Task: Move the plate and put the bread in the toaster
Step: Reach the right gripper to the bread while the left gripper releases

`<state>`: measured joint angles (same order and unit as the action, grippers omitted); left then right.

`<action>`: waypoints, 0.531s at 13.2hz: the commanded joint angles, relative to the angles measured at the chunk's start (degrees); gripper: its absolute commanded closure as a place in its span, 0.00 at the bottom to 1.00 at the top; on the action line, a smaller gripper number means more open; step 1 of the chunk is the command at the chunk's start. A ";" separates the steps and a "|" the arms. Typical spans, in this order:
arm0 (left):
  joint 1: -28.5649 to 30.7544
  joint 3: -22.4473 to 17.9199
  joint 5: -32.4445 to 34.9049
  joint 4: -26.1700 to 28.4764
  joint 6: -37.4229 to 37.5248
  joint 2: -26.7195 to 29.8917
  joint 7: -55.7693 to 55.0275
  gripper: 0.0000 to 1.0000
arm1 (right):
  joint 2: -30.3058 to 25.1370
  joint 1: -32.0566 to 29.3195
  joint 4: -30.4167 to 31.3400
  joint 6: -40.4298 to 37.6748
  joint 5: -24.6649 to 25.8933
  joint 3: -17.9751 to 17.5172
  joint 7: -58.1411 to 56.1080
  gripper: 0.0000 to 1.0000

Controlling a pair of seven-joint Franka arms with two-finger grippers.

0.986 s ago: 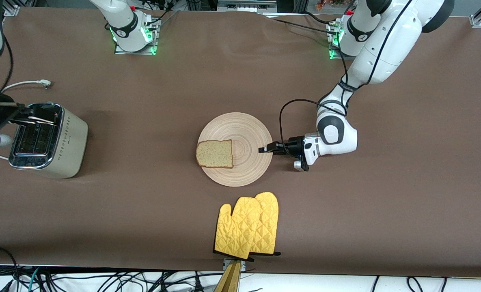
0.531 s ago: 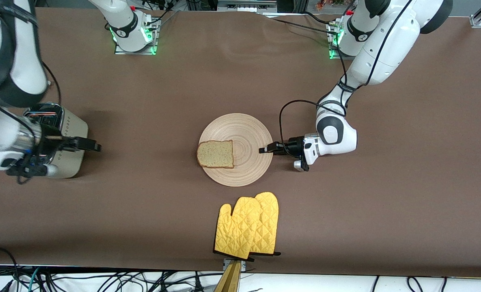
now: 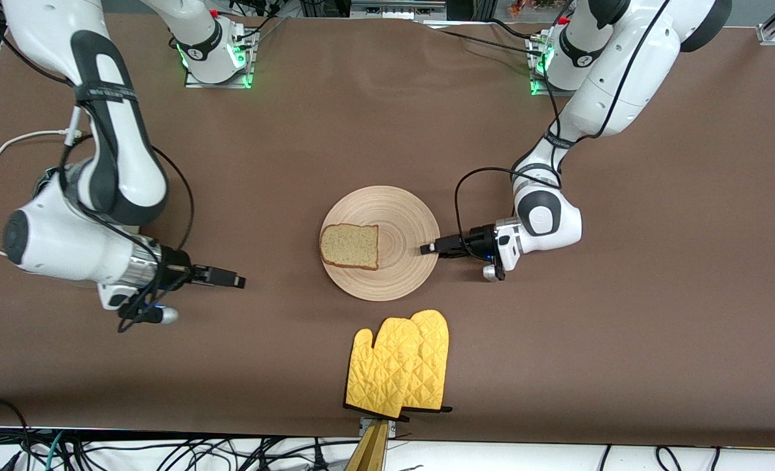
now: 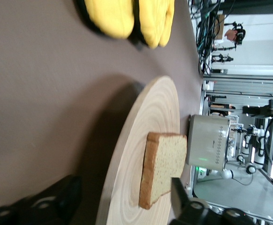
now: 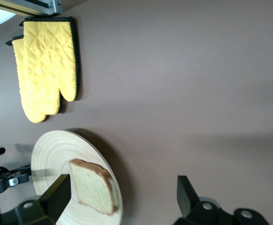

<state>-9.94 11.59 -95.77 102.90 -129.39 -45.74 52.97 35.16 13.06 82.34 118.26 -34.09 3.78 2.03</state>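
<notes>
Left pincer (image 3: 425, 249): jaws spread, straddling the plate (image 3: 394, 212) rim at three o'clock, gripping nothing. Right pincer (image 3: 237, 282): jaws spread, empty, over bare desk (image 3: 557, 360) at the plate's nine o'clock.

Plate move looks done, bread pickup in hand. Next move likely calls for the right pincer to pinch the crust edges.

Bread (image 3: 350, 246): square, speckled, dark-crusted, flat on the plate's nine o'clock half. Toaster (image 4: 209, 143) stands toward the right arm's end.

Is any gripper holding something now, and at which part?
Nothing is held: the left gripper is open around the plate rim, the right gripper open over bare table.
</notes>
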 commanded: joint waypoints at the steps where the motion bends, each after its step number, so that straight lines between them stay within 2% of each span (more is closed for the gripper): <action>1: 3.51 -1.13 -0.31 2.38 -0.33 3.89 0.64 0.00 | 3.32 3.89 -0.60 4.95 -2.12 0.27 1.40 0.00; 4: 9.13 -1.04 4.70 5.81 -0.33 8.46 -0.67 0.00 | 5.88 8.02 -0.42 11.18 -2.12 0.27 6.22 0.00; 7: 15.89 -0.69 19.51 7.31 -0.33 13.20 -8.46 0.00 | 7.64 10.93 -0.42 14.89 -1.95 0.27 8.61 0.00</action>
<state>2.14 10.03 -83.46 106.50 -129.66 -37.91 49.45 42.03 22.80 82.36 131.79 -35.20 3.72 9.46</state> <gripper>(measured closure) 0.000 0.000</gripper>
